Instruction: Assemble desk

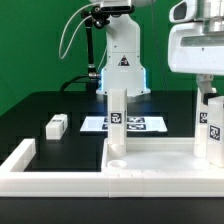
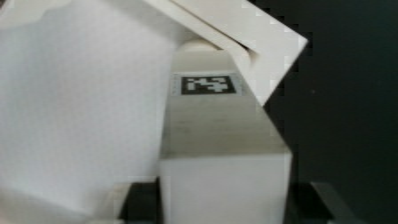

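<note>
Where the desk top (image 1: 160, 168) lies along the near table edge, its tray holds three upright blocks. One free leg (image 1: 117, 118) stands at the corner on the exterior view's left. The held leg (image 1: 211, 130) stands toward the right, clamped by the gripper (image 1: 207, 97); whether it is seated, cannot tell. The loose leg (image 1: 57, 125) lies on the black table (image 1: 40, 105), well apart. Only the wrist view shows the held leg's tag (image 2: 210, 85) close up. Count: one top, four legs.
</note>
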Motion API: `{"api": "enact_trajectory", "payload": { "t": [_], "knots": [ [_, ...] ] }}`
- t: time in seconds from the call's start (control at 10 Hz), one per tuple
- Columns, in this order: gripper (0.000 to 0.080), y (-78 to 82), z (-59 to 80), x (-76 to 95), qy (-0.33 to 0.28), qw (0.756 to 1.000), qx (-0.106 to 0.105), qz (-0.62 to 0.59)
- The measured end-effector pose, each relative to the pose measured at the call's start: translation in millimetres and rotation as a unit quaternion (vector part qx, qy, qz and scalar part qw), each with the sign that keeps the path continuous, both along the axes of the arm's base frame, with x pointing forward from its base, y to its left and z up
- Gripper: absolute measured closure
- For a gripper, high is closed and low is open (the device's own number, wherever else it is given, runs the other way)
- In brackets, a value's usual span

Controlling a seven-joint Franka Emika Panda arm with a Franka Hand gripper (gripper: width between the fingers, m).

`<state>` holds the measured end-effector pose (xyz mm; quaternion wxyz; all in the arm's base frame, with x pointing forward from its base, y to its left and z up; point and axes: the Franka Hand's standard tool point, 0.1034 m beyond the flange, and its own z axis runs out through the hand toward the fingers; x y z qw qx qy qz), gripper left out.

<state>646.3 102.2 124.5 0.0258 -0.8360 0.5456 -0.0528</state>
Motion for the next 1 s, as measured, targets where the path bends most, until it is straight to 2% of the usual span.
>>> {"api": "enact_trajectory", "payload": {
  "t": [0.1, 0.4, 0.6, 0.7, 0.8, 0.9, 1.0],
  "knots": [
    [0.0509, 0.9, -0.2, -0.2, -0.001, 0.999, 0.004, -0.036],
    [0.0508, 2.7, -0.8, -5.7, -0.023, 0.979, 0.047, -0.199],
    [0.0506, 2.6, -1.9, -6.7, -0.022, 0.979, 0.046, -0.196],
    [0.0332, 2.5, -2.2, -6.8, -0.022, 0.981, 0.044, -0.187],
    [0.0206, 2.2, -2.7, -6.4, -0.023, 0.986, 0.040, -0.161],
    [0.0167, 0.2, -3.2, 1.5, -0.045, 0.998, 0.025, -0.041],
    [0.0155, 1.4, -7.3, 0.1, -0.044, 0.998, 0.014, 0.045]
  ]
}}
